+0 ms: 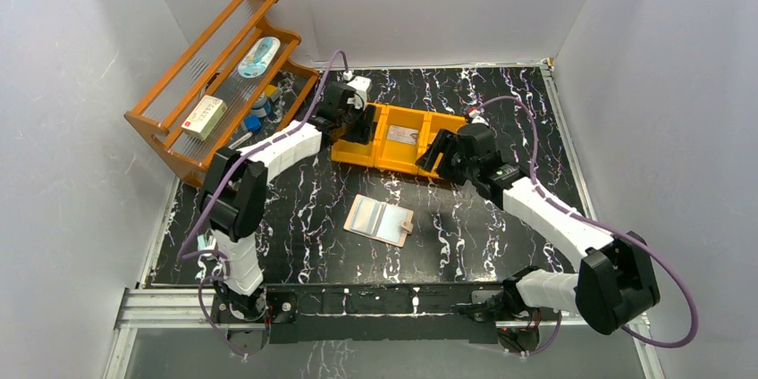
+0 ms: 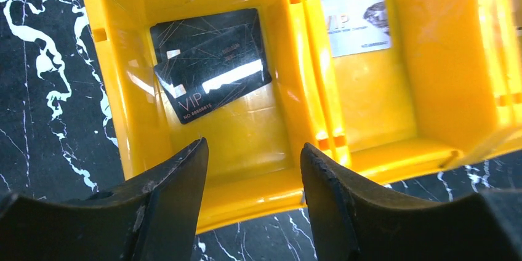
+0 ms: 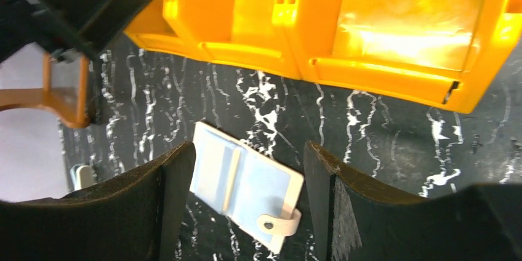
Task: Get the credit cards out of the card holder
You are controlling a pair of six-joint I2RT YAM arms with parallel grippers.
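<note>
Top external view: we see the card holder (image 1: 380, 220) lying open and flat near the middle of the tabletop (image 1: 304, 209). It sits closer to the near edge than the tray (image 1: 386, 120) does, and it does not touch the tray. Its shiny panels face up. Its little tab is on the side by the right arm.

The orange tray lies toward the far edge of the tabletop. A brown rack (image 1: 223, 75) with small things on it stands in the far left corner.

The left gripper (image 1: 356, 129) hangs over the left end of the tray. In the left wrist view we look down between its fingers. They are apart and nothing is between them. Under them, two black cards (image 2: 209, 64) lie in the left part of the tray, one partly on top of the other. A pale card (image 2: 357, 22) lies in the middle part.

The right gripper (image 1: 440, 154) is at the right end of the tray, above the tabletop. In the right wrist view its fingers are spread apart too, and they hold nothing. We see the card holder on the tabletop below them, well apart from the fingers.
</note>
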